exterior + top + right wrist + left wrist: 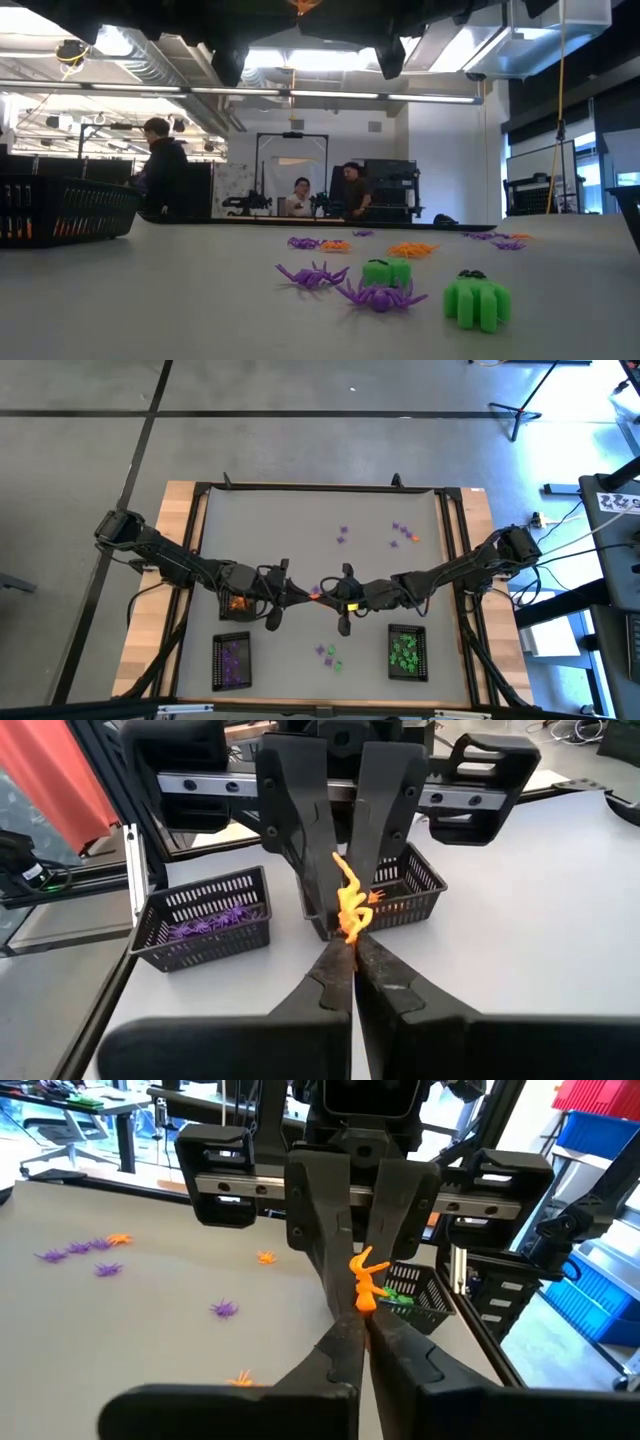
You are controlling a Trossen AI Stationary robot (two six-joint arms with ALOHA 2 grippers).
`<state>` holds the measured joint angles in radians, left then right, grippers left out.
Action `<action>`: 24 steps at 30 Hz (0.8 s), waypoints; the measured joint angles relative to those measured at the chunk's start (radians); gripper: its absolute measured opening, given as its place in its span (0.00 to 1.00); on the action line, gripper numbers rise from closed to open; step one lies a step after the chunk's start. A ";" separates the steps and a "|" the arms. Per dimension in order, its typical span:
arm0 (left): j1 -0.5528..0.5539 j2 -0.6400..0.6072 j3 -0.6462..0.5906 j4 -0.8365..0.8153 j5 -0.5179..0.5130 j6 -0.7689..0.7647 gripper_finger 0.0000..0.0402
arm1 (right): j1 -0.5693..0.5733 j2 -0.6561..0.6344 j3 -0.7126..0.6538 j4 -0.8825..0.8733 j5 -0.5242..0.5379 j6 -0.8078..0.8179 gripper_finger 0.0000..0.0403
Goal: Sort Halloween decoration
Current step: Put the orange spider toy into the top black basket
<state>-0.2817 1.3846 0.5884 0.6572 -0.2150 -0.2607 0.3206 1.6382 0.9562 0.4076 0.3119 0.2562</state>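
My left gripper (305, 595) and my right gripper (328, 594) meet tip to tip above the table's middle, both shut on one orange trinket (316, 593). It shows in the left wrist view (364, 1285) and the right wrist view (347, 905). Loose purple trinkets (343, 535) and an orange one (412, 537) lie toward the far side. Purple and green ones (330, 657) lie near the front edge. The low view shows these as purple spiders (313, 274) and green pieces (476, 298) resting on the table. My left gripper pinches the orange trinket's lower end (365, 1308) between its two fingers, coming level from the table's left. The trinket is lifted clear of the table. My right gripper pinches the same trinket at its lower end (350, 938) between its two fingers, coming level from the table's right. The rest of the trinket sticks out past the fingertips.
Three black mesh trays stand on the near half of the table. One with orange pieces (238, 603) is under the left arm, one with purple pieces (232, 660) is front left, and one with green pieces (407, 652) is front right. People sit and stand in the room beyond (300, 195).
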 joint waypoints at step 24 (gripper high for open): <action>0.009 -0.218 0.001 -0.684 -0.044 -0.281 0.00 | 0.000 -0.042 0.000 -0.177 0.045 0.024 0.52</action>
<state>-0.2723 1.1667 0.5892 -0.0271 -0.2589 -0.5421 0.3206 1.5962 0.9558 0.2307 0.3567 0.2798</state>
